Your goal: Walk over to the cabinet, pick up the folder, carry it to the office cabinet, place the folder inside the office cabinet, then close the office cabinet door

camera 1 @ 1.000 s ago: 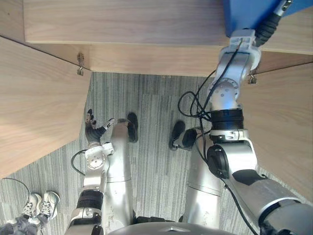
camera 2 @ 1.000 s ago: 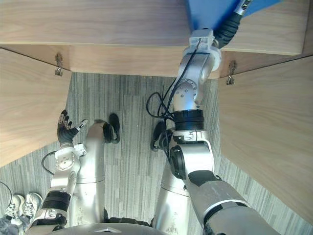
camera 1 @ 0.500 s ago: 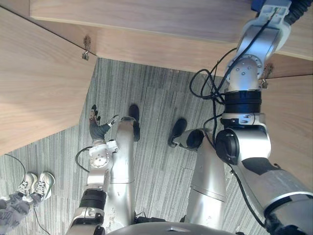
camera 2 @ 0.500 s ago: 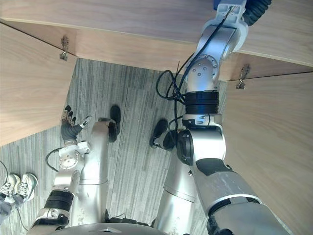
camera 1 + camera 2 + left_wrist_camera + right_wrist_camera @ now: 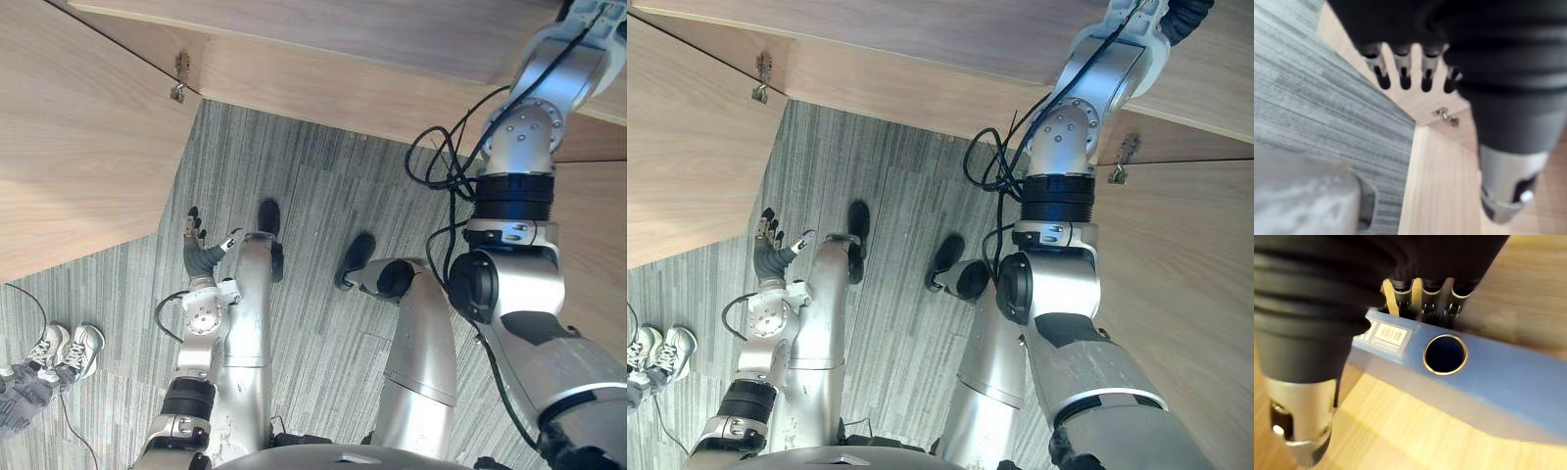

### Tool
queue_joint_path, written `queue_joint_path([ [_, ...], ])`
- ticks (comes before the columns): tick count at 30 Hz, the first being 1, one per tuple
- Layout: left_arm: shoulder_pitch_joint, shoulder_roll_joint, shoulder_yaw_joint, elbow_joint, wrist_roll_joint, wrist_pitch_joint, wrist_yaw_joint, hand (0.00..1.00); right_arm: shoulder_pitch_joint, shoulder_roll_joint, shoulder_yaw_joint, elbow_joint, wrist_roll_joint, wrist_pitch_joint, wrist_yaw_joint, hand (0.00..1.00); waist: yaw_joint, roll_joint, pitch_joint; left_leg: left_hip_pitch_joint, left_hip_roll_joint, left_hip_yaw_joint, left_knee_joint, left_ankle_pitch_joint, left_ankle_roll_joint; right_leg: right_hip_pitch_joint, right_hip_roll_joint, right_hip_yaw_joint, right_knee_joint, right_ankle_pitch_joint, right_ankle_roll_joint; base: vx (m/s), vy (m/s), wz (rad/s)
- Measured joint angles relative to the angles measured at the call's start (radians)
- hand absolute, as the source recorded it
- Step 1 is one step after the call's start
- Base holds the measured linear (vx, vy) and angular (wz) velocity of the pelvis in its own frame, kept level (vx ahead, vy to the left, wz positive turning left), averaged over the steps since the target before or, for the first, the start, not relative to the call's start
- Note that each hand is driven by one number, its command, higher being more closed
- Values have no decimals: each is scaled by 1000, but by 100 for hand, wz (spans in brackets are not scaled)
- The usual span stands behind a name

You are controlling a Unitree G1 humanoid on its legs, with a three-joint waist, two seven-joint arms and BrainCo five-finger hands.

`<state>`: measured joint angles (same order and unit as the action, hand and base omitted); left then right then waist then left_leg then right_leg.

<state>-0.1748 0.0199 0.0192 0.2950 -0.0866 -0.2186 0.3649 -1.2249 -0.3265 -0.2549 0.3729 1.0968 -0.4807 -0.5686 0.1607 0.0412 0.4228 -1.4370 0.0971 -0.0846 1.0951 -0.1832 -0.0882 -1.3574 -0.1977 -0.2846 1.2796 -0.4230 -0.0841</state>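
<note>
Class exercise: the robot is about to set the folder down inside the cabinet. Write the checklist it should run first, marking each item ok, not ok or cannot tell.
1. Blue folder with a round spine hole at the right hand: ok.
2. Firmness of that hold: cannot tell.
3. Folder resting on the pale wooden shelf: cannot tell.
4. Left wooden cabinet door and right wooden cabinet door swung open: ok.
5. Left hand free, fingers relaxed, hanging low over the grey carpet: ok.
6. Person's white shoes apart from the robot: ok.
</note>
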Motion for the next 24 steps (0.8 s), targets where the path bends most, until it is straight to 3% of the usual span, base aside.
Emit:
queue_joint_path([
  [6, 0, 1, 7, 2, 0, 2, 0, 0, 0, -3, 8, 29, 4, -3, 42, 0, -4, 0, 0, 2, 5, 0, -3, 0, 0, 5, 7, 0, -12, 4, -4, -13, 25, -3],
  [14, -1, 11, 41, 41, -1, 13, 0, 0, 33, -17, 76, 49, 0, 58, 76, 0, -34, -4, -2, 36, 24, 7, -43, 9, 4, 38, 31, -3, -71, 35, -9, -14, 31, -8],
  [24, 0, 32, 66, 89, -1, 24, -4, 0, 112, -196, 179, 89, -89, 181, 154, 0, -71, -4, -2, 81, 41, 28, -104, 21, 20, 84, 49, -1, -164, 81, 0, 6, 42, -8],
])
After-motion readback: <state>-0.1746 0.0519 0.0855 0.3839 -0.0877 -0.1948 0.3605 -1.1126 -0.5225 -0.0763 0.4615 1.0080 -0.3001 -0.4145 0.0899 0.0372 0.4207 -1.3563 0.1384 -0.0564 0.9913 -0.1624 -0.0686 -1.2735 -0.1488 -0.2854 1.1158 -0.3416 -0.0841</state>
